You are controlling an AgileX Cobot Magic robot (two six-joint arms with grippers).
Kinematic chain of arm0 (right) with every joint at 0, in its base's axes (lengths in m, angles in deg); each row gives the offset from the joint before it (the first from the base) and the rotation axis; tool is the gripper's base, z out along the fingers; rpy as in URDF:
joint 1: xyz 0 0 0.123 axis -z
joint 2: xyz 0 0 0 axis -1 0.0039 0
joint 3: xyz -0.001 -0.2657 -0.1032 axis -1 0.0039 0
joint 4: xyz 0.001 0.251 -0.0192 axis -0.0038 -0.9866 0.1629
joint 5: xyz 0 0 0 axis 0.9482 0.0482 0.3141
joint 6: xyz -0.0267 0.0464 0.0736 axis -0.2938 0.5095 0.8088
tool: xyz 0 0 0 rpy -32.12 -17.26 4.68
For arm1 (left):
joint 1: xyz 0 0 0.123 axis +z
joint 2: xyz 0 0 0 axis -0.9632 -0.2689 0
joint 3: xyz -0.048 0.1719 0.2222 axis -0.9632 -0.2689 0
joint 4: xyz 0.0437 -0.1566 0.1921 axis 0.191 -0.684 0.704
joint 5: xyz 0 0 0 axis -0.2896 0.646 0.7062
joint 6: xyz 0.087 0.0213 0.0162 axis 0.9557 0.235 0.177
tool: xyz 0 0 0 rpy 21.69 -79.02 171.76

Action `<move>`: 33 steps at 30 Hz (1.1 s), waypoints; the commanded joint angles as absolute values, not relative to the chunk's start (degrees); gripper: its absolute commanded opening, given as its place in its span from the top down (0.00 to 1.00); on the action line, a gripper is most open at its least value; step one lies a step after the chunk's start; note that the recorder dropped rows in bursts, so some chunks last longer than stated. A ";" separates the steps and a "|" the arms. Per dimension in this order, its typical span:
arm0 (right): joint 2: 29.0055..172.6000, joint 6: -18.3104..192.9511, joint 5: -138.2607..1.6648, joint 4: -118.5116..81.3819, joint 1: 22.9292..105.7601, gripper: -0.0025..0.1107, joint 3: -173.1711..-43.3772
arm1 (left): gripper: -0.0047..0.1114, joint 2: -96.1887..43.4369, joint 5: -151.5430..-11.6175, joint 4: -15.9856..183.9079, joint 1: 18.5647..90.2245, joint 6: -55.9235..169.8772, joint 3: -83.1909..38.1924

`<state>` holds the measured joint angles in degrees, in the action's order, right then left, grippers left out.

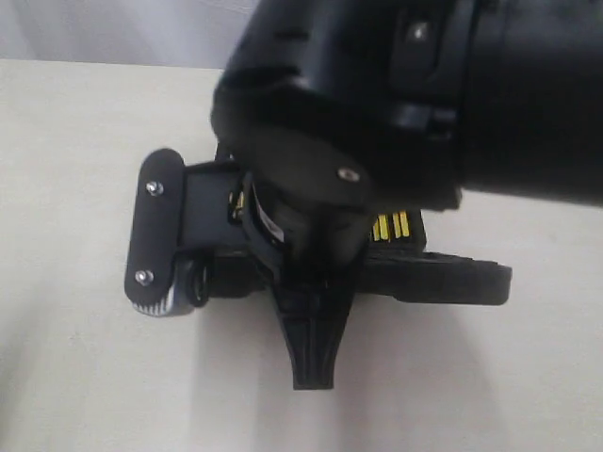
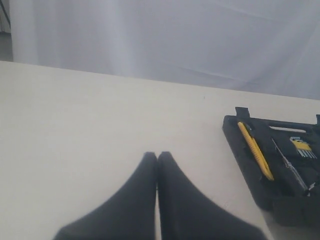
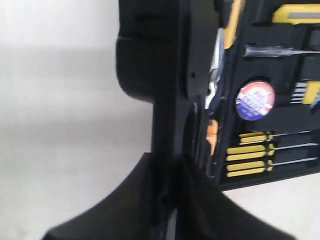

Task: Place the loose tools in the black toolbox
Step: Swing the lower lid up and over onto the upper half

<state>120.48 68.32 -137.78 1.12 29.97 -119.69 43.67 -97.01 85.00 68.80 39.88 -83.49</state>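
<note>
Black toolbox (image 3: 290,120), a large moulded-plastic hinged case, sits right at the right gripper (image 3: 165,159). One of its black panels stands edge-on between the two dark fingers (image 3: 125,200), which are drawn narrow on either side of it. I judge this to be a grip on the panel, though the actual contact is too dark to confirm. The panel's long edge runs in line with the gripper's reach, so it lies dead ahead at 12 o'clock. Just beyond it, several loose tools lie in their recesses: the orange tip of the black-orange pliers (image 3: 212,135), the small black tape roll with a colourful label (image 3: 255,100) and, farther in, the yellow-black utility knife (image 3: 295,14). I cannot pick out the yellow tape measure for certain. A row of yellow-handled screwdrivers (image 3: 247,155) fills the slots beside the roll. In the exterior view a bulky black arm hides most of the scene; from the gripper tip, the case's rim (image 1: 452,282) shows at about 2 o'clock. Farthest off, the left gripper (image 2: 157,156) has its fingers pressed together on nothing, over the bare pale table (image 2: 75,125) and well apart from the black toolbox. The right arm is therefore plainly the nearer one, and any swing of the panel would fall to it.
</note>
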 commanded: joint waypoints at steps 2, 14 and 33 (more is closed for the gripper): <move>119.31 65.12 -138.26 7.92 29.70 0.98 -126.78 | 0.96 43.44 -97.06 85.24 68.47 39.91 -83.19; 124.20 50.21 -138.26 7.53 39.80 0.98 -131.34 | 0.96 43.44 -97.06 85.24 68.47 39.91 -83.19; 146.82 33.38 -128.94 -25.11 68.77 0.98 -150.57 | 0.96 43.44 -97.06 85.24 68.47 39.91 -83.19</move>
